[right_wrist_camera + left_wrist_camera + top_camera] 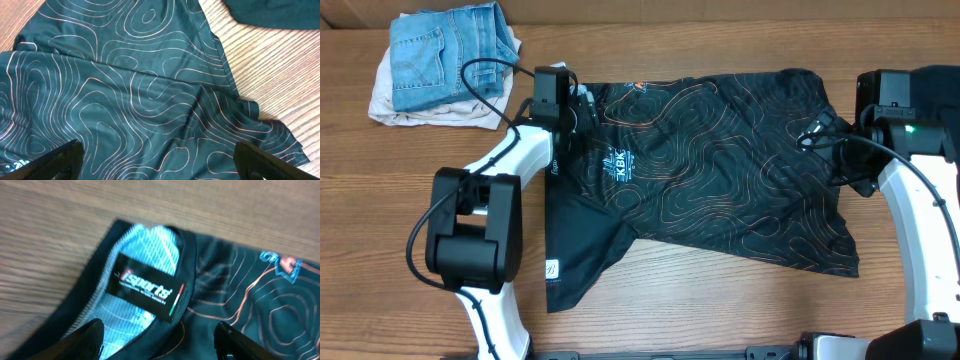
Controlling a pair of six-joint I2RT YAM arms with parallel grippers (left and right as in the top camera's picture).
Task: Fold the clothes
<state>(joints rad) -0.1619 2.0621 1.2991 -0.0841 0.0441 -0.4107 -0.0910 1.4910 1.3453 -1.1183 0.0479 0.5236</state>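
Observation:
The clothes [720, 170], a black jersey with fine orange contour lines, lie spread over the middle of the table with a white logo [617, 165] near the left. My left gripper [572, 108] is at the jersey's top left corner, over the collar. In the left wrist view its fingers [90, 337] stand apart either side of the collar [150, 270], which shows a black "isports" label [145, 282]. My right gripper [817, 132] hangs over the jersey's right part. It [157, 150] is open wide over rumpled fabric [150, 100], gripping nothing.
A folded pile of blue jeans on pale cloth [445, 60] sits at the back left corner. Bare wooden table [720, 300] shows in front of the jersey. The arm bases [475, 235] stand at the left and right front.

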